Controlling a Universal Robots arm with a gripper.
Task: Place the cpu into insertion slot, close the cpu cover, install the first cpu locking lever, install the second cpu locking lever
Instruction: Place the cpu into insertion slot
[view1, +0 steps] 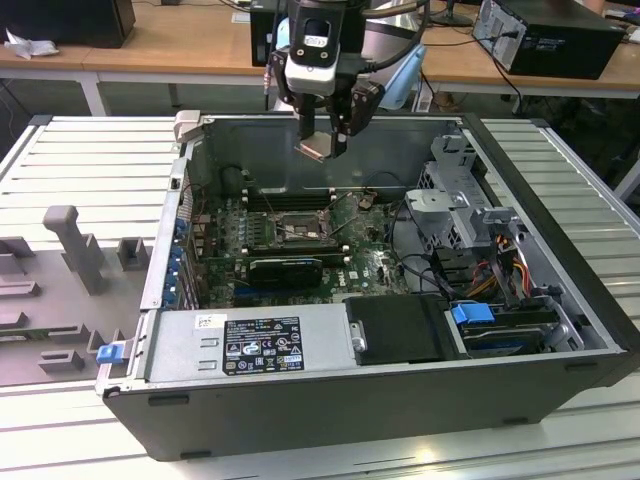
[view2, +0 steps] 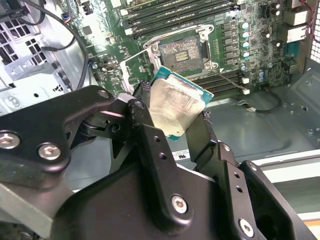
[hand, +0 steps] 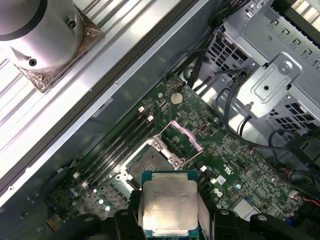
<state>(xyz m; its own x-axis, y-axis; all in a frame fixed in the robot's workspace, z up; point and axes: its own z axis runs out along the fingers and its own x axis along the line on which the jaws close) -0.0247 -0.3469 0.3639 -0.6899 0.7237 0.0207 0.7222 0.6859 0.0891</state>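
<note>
My gripper (view1: 322, 143) hangs above the open computer case, shut on the cpu (view1: 315, 149), a small square chip with a silvery-beige face and a green edge. Both wrist views show the cpu (view2: 177, 107) (hand: 169, 205) pinched by its edges between the two black fingers (view2: 145, 107), tilted. Below it on the green motherboard lies the insertion slot (view1: 290, 228) (view2: 185, 50) (hand: 150, 160), uncovered, its dark centre showing. The cpu cover (hand: 182, 140) (view2: 137, 65) is flipped open beside the slot. The chip is well above the slot and apart from it.
Long black memory slots (view1: 285, 197) run behind the slot, and a black expansion card (view1: 285, 268) lies in front. A grey drive cage (view1: 450, 200) with cables fills the case's side at the exterior view's right. The power supply (view1: 260, 340) sits at the front.
</note>
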